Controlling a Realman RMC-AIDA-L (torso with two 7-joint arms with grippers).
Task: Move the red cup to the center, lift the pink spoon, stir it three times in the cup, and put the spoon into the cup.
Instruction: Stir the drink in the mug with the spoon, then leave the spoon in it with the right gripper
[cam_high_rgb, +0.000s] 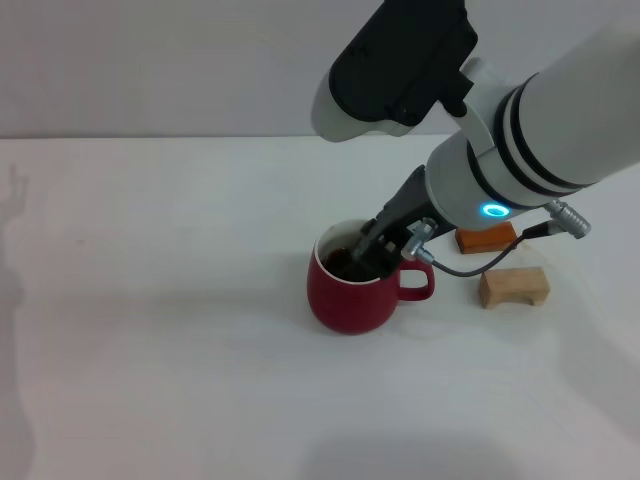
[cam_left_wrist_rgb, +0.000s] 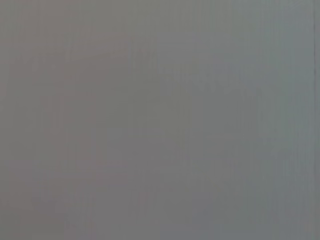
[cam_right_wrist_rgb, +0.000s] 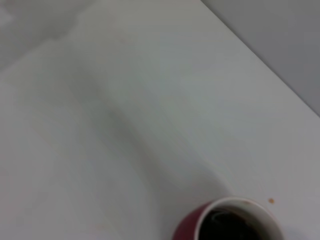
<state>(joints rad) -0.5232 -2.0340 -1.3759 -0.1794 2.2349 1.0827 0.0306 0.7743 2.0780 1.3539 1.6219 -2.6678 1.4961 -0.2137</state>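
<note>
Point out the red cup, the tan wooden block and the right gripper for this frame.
red cup (cam_high_rgb: 345, 300): head view, front of its rounded red body.
tan wooden block (cam_high_rgb: 514, 285): head view, its front face.
right gripper (cam_high_rgb: 362, 256): head view, tip dipped inside the cup's mouth.

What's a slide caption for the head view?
Right gripper dips into the red cup mid-table; two blocks sit beside it.

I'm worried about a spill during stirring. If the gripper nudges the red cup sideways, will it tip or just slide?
Probably slide. The red cup is squat and pot-bellied on the smooth white table, so it looks stable. Pushing near its rim, where the right gripper dips inside, could rock it more. It looks ceramic, so likely heavy and breakable.
</note>
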